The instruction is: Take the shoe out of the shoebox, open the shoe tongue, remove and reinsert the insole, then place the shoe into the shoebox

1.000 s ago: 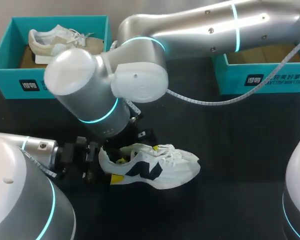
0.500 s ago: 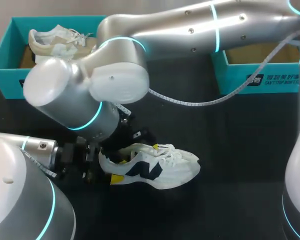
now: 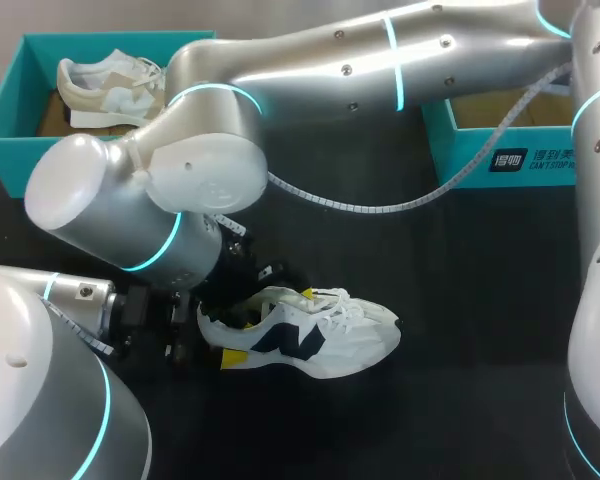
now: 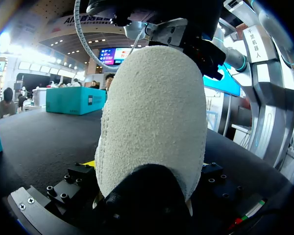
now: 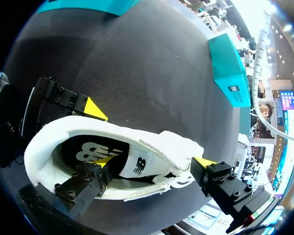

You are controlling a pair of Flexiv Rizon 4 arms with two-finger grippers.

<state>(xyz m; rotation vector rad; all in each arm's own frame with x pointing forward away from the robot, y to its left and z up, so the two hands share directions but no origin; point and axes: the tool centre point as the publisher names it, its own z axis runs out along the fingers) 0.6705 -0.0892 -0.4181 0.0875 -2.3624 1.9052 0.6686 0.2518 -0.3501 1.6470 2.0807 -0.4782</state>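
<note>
Shoe point(image 3: 330, 335), white with navy side mark, heel clamped in left jaws; right jaws apart.

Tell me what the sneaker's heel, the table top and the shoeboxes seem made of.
White sneaker heel: soft fabric, likely a knit or terry, going by its nubbly matte surface. Table top: black, matte, finely grained, perhaps a mat or coated board. Shoeboxes: probably cardboard, teal printed outside, plain brown inside.
</note>
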